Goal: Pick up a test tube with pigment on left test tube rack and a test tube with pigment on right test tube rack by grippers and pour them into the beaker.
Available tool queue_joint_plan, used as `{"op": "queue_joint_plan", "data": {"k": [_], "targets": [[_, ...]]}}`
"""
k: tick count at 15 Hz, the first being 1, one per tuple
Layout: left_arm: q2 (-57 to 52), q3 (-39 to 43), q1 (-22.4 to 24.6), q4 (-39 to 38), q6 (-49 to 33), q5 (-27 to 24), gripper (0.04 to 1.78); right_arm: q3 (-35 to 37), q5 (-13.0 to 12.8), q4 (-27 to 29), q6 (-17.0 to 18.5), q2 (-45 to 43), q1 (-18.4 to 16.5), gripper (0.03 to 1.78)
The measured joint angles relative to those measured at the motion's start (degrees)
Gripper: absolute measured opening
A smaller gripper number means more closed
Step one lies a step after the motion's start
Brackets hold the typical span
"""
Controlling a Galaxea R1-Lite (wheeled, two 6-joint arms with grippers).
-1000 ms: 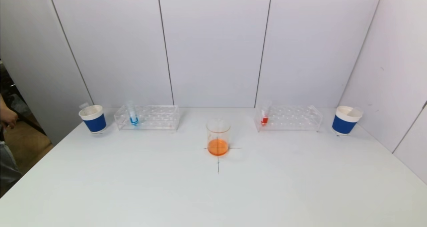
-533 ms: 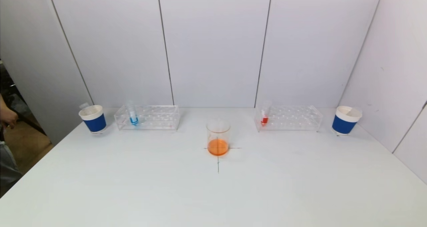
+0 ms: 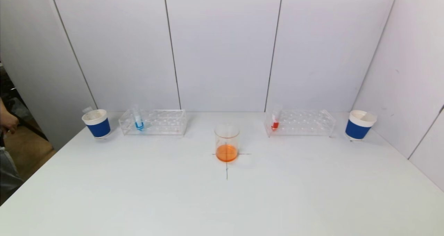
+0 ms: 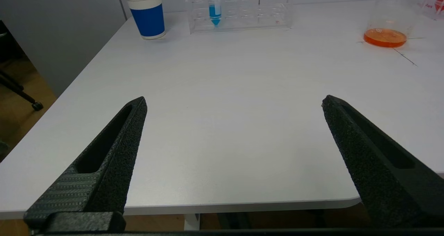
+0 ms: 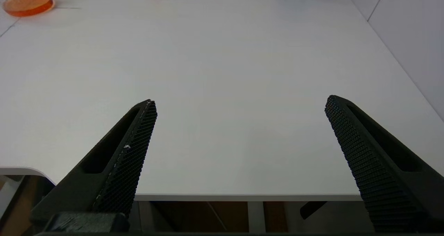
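Clear glass beaker (image 3: 227, 142) w/ orange liquid is sitting mid-table on a drawn cross. Left of beaker, clear plastic test tube rack (image 3: 153, 122) is holding the blue-pigment tube (image 3: 138, 118); right of beaker, matching clear rack (image 3: 300, 122) is holding the red-pigment tube (image 3: 275, 118). Left gripper (image 4: 234, 102) and right gripper (image 5: 239, 102) are hovering at table's near edge, well short of beaker, fingers spread wide, gripping nothing.
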Motion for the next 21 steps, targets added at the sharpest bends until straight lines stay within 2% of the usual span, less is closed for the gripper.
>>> {"op": "queue_joint_plan", "data": {"k": [8, 11, 21], "targets": [[0.00, 0.00, 0.00, 0.00, 0.00, 0.00, 1.76, 0.00, -0.01, 0.09, 0.84, -11.17, 0.49, 1.76], [0.00, 0.00, 0.00, 0.00, 0.00, -0.01, 1.76, 0.00, -0.12, 0.02, 2.30, -12.34, 0.51, 1.76], [0.00, 0.00, 0.00, 0.00, 0.00, 0.00, 1.76, 0.00, -0.15, 0.02, 2.39, -12.57, 0.51, 1.76]]}}
